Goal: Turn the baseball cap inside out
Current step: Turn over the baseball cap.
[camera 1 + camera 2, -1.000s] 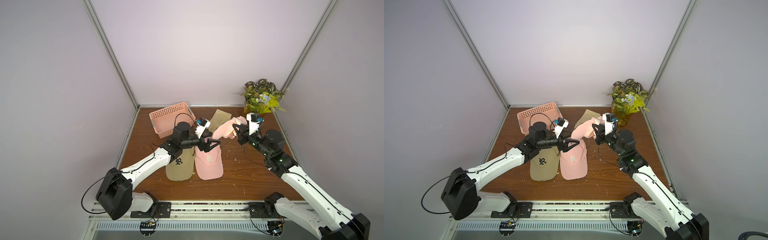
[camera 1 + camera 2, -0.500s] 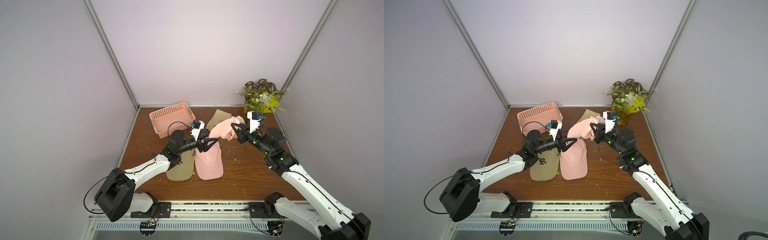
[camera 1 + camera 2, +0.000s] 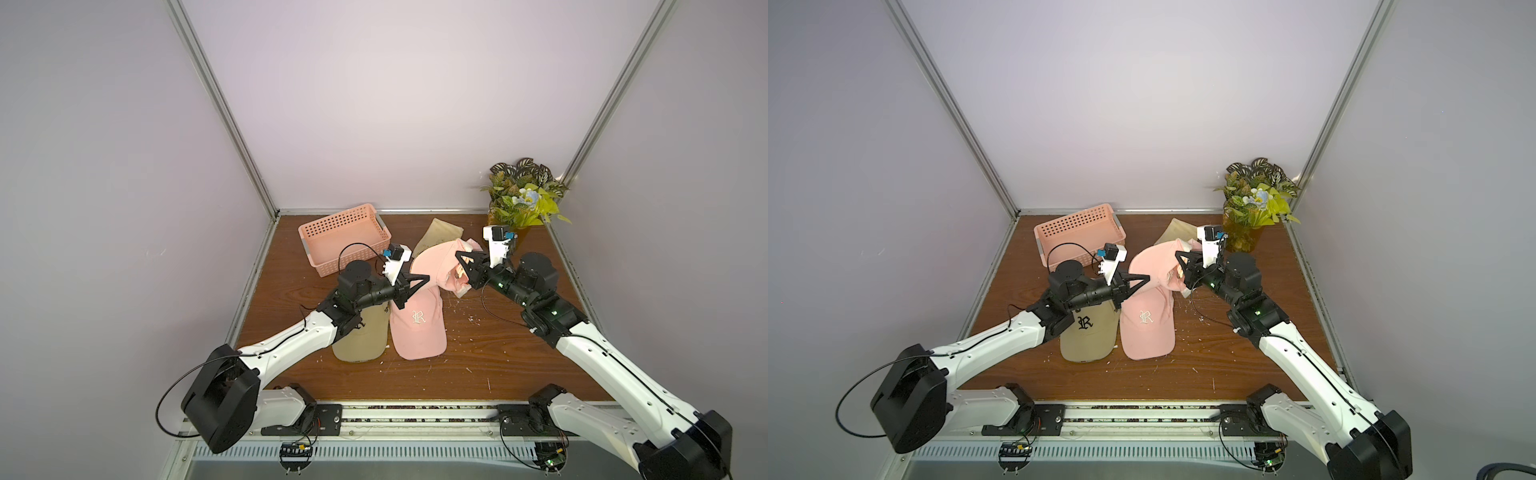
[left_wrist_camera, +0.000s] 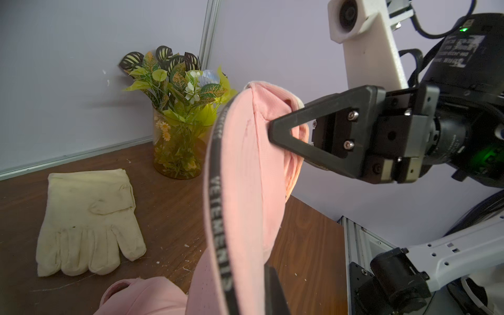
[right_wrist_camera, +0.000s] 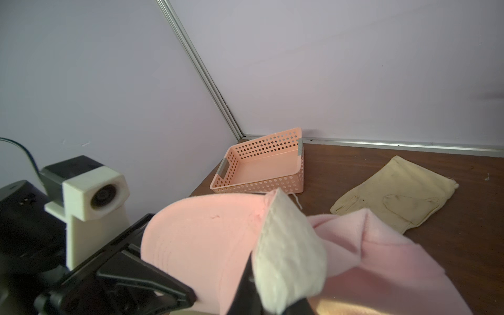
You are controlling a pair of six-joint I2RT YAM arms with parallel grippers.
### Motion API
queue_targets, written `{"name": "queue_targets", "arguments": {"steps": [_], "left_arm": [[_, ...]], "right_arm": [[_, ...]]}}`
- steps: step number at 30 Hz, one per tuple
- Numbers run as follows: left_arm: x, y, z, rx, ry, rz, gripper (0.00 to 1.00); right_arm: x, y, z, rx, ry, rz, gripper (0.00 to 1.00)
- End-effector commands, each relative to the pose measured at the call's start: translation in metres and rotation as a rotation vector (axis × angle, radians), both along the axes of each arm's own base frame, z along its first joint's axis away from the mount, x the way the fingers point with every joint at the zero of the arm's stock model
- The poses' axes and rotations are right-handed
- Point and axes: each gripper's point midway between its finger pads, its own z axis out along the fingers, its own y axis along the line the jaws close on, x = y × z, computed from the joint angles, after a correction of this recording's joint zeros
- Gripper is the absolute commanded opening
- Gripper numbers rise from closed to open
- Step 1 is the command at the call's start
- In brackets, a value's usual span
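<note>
A pink baseball cap [image 3: 434, 264] [image 3: 1152, 262] hangs above the middle of the table between my two arms. My left gripper [image 3: 426, 277] [image 3: 1145, 277] reaches in from the left and is shut on the cap's lower edge. In the left wrist view the cap [image 4: 240, 169] and its dark lettered inner band run down into the gripper [image 4: 251, 294]. My right gripper [image 3: 460, 258] [image 4: 275, 131] pinches the cap's far side, where pale lining shows. In the right wrist view the cap [image 5: 201, 234] fills the space ahead of the right gripper [image 5: 261, 278].
A second pink cap [image 3: 417, 332] and a tan cap [image 3: 361, 340] lie flat side by side on the wooden table [image 3: 498, 353], under the left arm. A pink perforated basket [image 3: 345, 237] stands at the back left. A cream glove [image 3: 440, 235] and a vase of plants [image 3: 521, 195] sit behind.
My left gripper stayed at the lifted cap and closed on its edge. My right gripper kept the cap raised and shifted it slightly toward the left arm.
</note>
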Motion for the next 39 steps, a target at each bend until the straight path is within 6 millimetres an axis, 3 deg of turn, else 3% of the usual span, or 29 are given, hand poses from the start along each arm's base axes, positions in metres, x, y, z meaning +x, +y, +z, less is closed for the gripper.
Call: {"name": "queue_targets", "arguments": {"steps": [1, 6, 11, 16, 21, 24, 27, 33, 39], "left_arm": [[0.007, 0.014, 0.02, 0.033, -0.013, 0.081, 0.0], [0.005, 0.023, 0.021, 0.049, 0.03, 0.095, 0.0], [0.004, 0.024, 0.021, 0.056, 0.08, 0.081, 0.0], [-0.003, 0.019, 0.027, 0.028, 0.107, 0.02, 0.0], [-0.015, 0.014, 0.036, -0.014, 0.155, -0.079, 0.0], [-0.018, 0.013, 0.037, -0.033, 0.182, -0.109, 0.0], [-0.01, 0.013, 0.03, -0.026, 0.214, -0.073, 0.0], [0.013, 0.016, 0.011, -0.017, 0.273, 0.042, 0.0], [0.02, 0.013, 0.007, -0.058, 0.302, 0.07, 0.0]], "right_arm": [[0.015, -0.029, -0.02, -0.145, -0.01, -0.155, 0.14], [0.023, -0.049, -0.048, -0.28, 0.031, -0.247, 0.21], [0.024, -0.058, -0.054, -0.314, 0.025, -0.29, 0.32], [0.029, -0.066, -0.066, -0.356, 0.04, -0.335, 0.34], [0.041, -0.099, -0.087, -0.462, 0.113, -0.527, 0.33], [0.044, -0.118, -0.092, -0.502, 0.136, -0.636, 0.4], [0.044, -0.111, -0.084, -0.474, 0.121, -0.595, 0.54], [0.021, -0.059, -0.036, -0.254, -0.046, -0.285, 0.76], [0.001, -0.061, -0.003, -0.185, -0.136, -0.259, 0.81]]}}
